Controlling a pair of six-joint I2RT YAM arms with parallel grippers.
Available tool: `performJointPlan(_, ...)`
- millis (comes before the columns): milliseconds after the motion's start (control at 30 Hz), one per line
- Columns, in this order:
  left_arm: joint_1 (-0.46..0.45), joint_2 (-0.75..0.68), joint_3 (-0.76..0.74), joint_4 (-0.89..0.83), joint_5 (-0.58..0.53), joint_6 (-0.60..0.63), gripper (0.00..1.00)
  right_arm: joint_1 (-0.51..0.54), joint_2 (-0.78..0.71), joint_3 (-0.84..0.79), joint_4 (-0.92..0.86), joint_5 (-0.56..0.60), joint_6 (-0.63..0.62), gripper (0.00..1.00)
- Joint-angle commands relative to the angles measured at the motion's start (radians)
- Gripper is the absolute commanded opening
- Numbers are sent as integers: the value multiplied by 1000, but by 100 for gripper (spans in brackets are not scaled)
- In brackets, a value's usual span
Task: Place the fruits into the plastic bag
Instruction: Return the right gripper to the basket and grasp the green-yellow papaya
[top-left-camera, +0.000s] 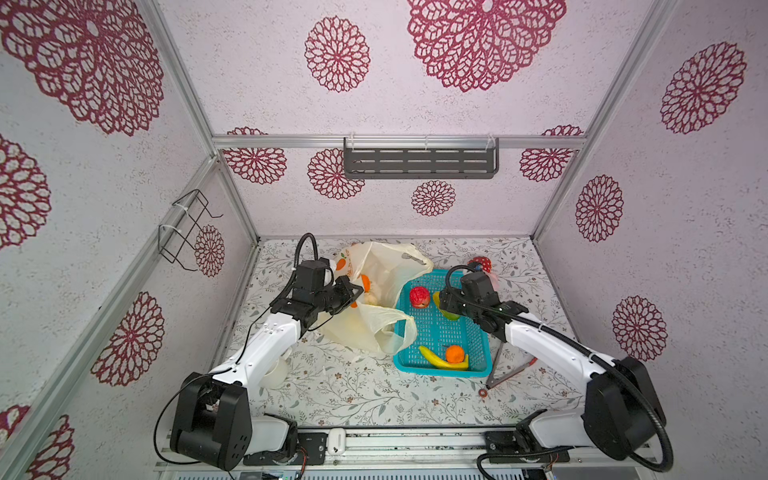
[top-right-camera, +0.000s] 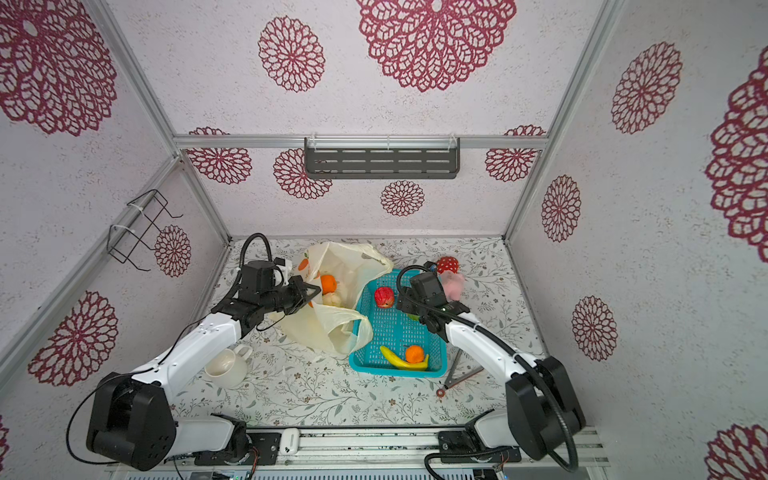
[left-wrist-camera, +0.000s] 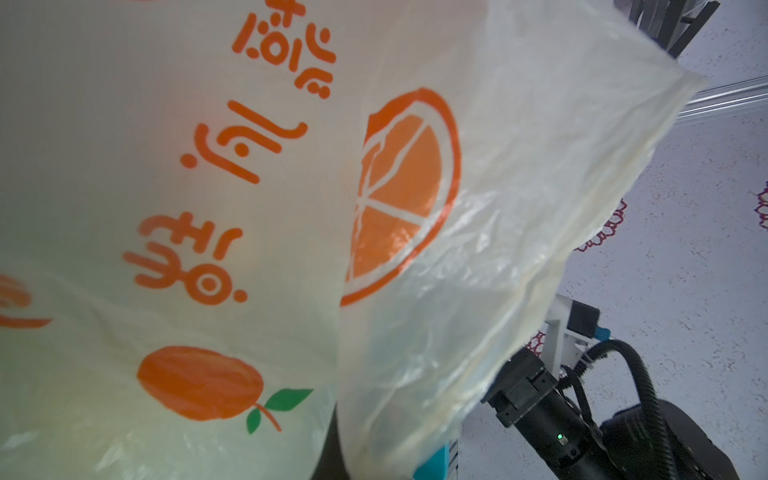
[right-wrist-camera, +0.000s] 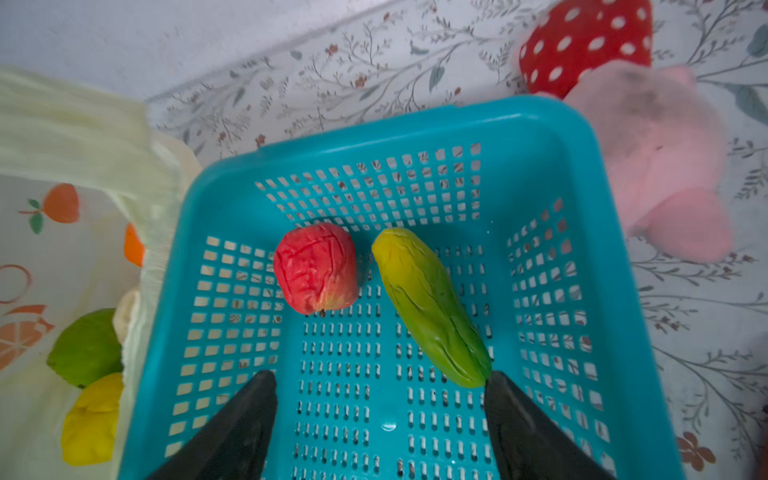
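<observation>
1. Waiting at the near end of the teal basket (right-wrist-camera: 395, 133) are the banana (top-left-camera: 440, 362) and an orange (top-left-camera: 454, 353). They touch each other and neither arm is on them. By my count about half the fruits are not yet bagged.
2. Against the basket's side toward the left arm sits the plastic bag (top-left-camera: 390, 266), its film lapping over the basket's rim. Inside it show a second orange (top-left-camera: 365, 282), a green ball (right-wrist-camera: 85, 347), a yellow lemon (right-wrist-camera: 93, 415) and a beige round piece (right-wrist-camera: 124, 311).
3. The left end effector (top-left-camera: 353, 292) is clenched at the bag's mouth edge, apparently pinching the film and holding the mouth up. The film looks thin and slick. If it slides out, the mouth would likely fold over the fruit inside and block the next drop.
4. Over the basket's far end hovers the right end effector (right-wrist-camera: 380, 376), released, jaws spread wide and holding nothing. One finger (right-wrist-camera: 523, 424) stands just beside one end of the green oblong (right-wrist-camera: 432, 307), and the red apple (right-wrist-camera: 316, 268) lies close beside that oblong.
5. Closing from this offset could nudge the oblong into a roll. It could also catch apple and oblong together, giving a weak grip that fails above the rim.
6. The film on the rim may snag a carried fruit, or tug the light basket sideways.
7. Beyond the basket's far corner lie the red dotted plush (right-wrist-camera: 582, 45) and the pink fluffy toy (right-wrist-camera: 656, 166). An overshoot there would grab something that is no fruit.
</observation>
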Motion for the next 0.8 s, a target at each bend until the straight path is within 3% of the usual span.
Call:
performJointPlan(0, -5, 3, 20, 4, -8, 5, 0, -9, 79, 108, -122, -19, -65, 81)
performJointPlan(267, -5, 1, 12, 2, -12, 7, 0, -46, 242, 210, -194, -12, -108, 81)
performJointPlan(467, -5, -3, 6, 3, -12, 7, 0, -64, 300, 208, -158, -89, -114, 74)
performJointPlan(600, -5, 3, 6, 8, -11, 7, 0, -63, 337, 194, -122, -137, -90, 65)
performJointPlan(767, -5, 3, 4, 10, -10, 5, 0, -63, 358, 166, -71, -187, -51, 43)
